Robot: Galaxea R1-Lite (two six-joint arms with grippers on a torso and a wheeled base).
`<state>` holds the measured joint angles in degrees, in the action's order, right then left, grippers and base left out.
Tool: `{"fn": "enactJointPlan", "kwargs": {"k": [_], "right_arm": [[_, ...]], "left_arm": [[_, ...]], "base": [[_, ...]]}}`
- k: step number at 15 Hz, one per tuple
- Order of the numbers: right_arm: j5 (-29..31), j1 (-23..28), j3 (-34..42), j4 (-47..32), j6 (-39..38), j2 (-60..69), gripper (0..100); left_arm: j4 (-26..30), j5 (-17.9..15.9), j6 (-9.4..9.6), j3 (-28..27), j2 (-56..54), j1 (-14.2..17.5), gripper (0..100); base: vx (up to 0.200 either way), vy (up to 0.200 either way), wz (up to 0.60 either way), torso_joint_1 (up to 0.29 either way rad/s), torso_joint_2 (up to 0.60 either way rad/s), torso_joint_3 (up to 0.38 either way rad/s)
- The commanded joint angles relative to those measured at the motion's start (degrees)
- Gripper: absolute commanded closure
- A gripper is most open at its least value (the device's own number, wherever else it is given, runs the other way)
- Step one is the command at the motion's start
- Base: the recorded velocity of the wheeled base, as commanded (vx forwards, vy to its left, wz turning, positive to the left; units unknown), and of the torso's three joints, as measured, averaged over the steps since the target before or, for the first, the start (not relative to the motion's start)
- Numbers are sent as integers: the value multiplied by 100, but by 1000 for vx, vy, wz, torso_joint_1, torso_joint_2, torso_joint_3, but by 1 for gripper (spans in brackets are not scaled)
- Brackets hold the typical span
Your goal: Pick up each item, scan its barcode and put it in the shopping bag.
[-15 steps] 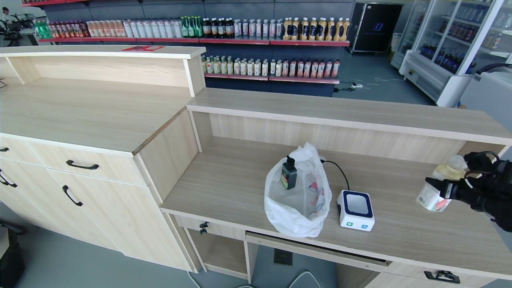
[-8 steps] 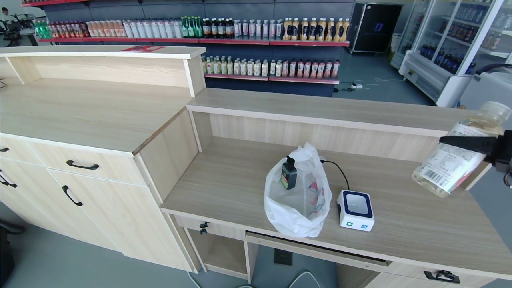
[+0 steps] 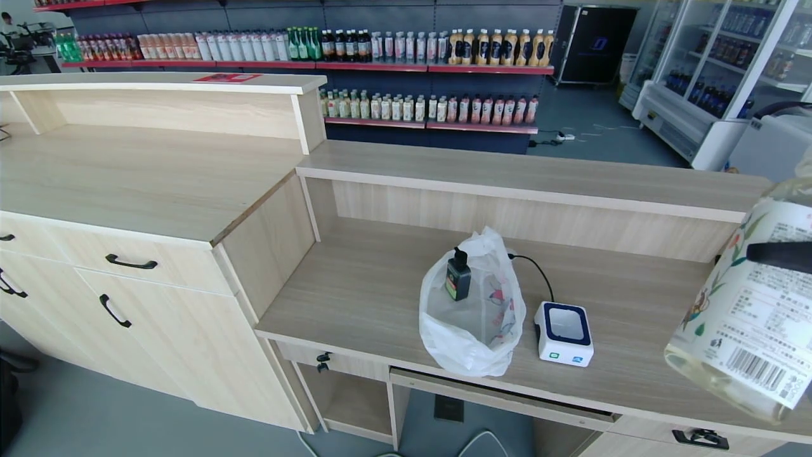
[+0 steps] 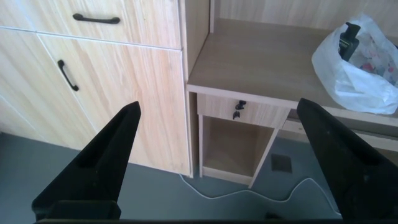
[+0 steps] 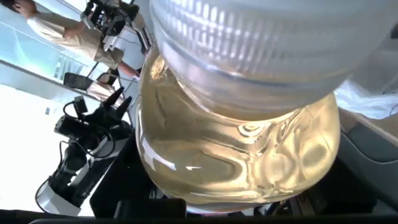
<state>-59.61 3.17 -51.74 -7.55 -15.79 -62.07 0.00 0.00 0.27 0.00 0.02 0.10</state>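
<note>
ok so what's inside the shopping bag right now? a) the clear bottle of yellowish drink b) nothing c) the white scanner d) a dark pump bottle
d: a dark pump bottle stands upright inside the shopping bag, while the clear bottle is held up off the counter and the scanner sits beside the bag.

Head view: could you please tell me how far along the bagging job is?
Done: a dark pump bottle sits in the shopping bag. In hand: the right gripper holds a clear drink bottle aloft, right of the scanner, barcode showing. Remaining: scanning and bagging it. The left gripper hangs open.
</note>
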Motion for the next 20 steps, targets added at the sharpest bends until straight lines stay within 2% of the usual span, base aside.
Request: {"fn": "enactJointPlan", "kwargs": {"k": [1, 9, 13, 20], "right_arm": [[-24, -194, 15, -10, -109, 363, 100], [-15, -677, -29, -423, -179, 969, 100], [2, -686, -73, -423, -179, 996, 100], [20, -739, -601, -423, -188, 495, 100]], "left_arm": [[0, 0, 0, 0, -2, -1, 0], [0, 0, 0, 0, -2, -1, 0], [0, 0, 0, 0, -2, -1, 0], [0, 0, 0, 0, -2, -1, 0]], "base": [[0, 0, 0, 0, 0, 0], [0, 0, 0, 0, 0, 0], [0, 0, 0, 0, 0, 0], [0, 0, 0, 0, 0, 0]]}}
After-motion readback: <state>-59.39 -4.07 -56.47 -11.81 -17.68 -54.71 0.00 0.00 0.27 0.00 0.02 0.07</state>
